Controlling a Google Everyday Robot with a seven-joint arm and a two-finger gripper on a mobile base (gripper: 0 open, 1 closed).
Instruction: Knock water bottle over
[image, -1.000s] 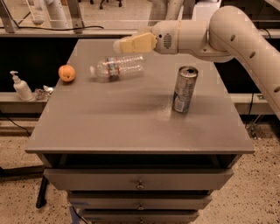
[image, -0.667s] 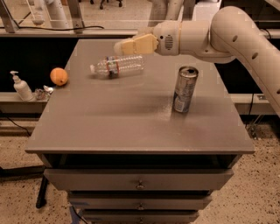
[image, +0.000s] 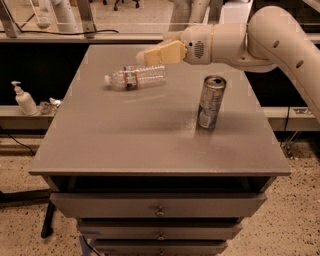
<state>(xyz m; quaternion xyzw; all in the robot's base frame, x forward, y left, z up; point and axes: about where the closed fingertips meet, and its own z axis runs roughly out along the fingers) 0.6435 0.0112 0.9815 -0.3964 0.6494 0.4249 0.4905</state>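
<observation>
The water bottle (image: 136, 77), clear ribbed plastic with a white cap and a red-and-blue label band, lies on its side at the back left of the grey table (image: 125, 140), cap end pointing left. My gripper (image: 150, 55) hangs just above and slightly behind the bottle's right end, its tan fingers pointing left and spread apart, holding nothing. The white arm reaches in from the upper right. A silver drink can (image: 211, 102) stands upright to the right of the bottle.
A white pump-top dispenser bottle (image: 23, 99) stands on a low shelf left of the table, with small clutter (image: 49, 105) beside it. Drawers (image: 159, 205) sit under the tabletop. A counter edge and chair legs lie behind.
The orange ball that lay at the table's left edge moved left and is out of view now. The bottle stays on its side. The gripper has shifted slightly.
</observation>
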